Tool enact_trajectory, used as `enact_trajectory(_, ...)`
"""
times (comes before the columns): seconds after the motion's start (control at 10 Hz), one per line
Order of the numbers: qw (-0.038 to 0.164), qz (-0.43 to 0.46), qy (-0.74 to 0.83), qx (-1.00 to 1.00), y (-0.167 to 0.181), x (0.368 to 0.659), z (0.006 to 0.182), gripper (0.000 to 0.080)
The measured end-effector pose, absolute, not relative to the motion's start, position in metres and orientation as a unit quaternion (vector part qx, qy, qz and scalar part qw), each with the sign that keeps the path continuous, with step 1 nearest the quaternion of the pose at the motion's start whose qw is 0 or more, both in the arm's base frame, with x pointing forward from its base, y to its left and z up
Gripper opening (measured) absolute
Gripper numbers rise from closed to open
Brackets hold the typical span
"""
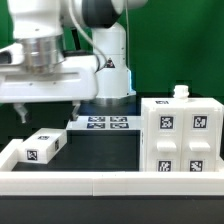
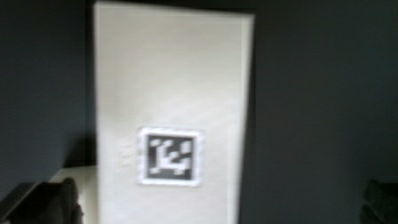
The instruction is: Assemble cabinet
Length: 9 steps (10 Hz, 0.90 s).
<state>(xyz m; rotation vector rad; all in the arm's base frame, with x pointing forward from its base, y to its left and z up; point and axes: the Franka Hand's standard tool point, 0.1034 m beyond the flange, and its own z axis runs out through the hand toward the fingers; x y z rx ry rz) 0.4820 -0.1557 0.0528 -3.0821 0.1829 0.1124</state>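
The white box-shaped cabinet (image 1: 180, 140) stands at the exterior view's right, with two raised front panels carrying square tags and a small white peg on top. A loose long white part (image 1: 45, 146) with several tags lies on the dark table at the exterior view's left. My gripper (image 1: 48, 112) hangs open and empty just above that part. In the wrist view the same part (image 2: 175, 110) fills the middle, one of its tags facing the camera. The gripper (image 2: 210, 205) straddles it there, with its dark fingertips (image 2: 36, 205) wide apart at the two sides.
The marker board (image 1: 105, 123) lies flat at the back by the white robot base (image 1: 112, 85). A white raised border (image 1: 90, 183) runs along the table's front and round the exterior view's left corner, close to the loose part.
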Motion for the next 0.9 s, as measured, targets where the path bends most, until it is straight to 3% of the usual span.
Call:
enact_trajectory(0.3, 0.014, 0.032, 0.050, -0.998, -0.164, 0.478, 0.031, 0.0797)
enact_trajectory(0.9, 0.004, 0.029, 0.039, -0.999, -0.154, 0.470, 0.010, 0.0797)
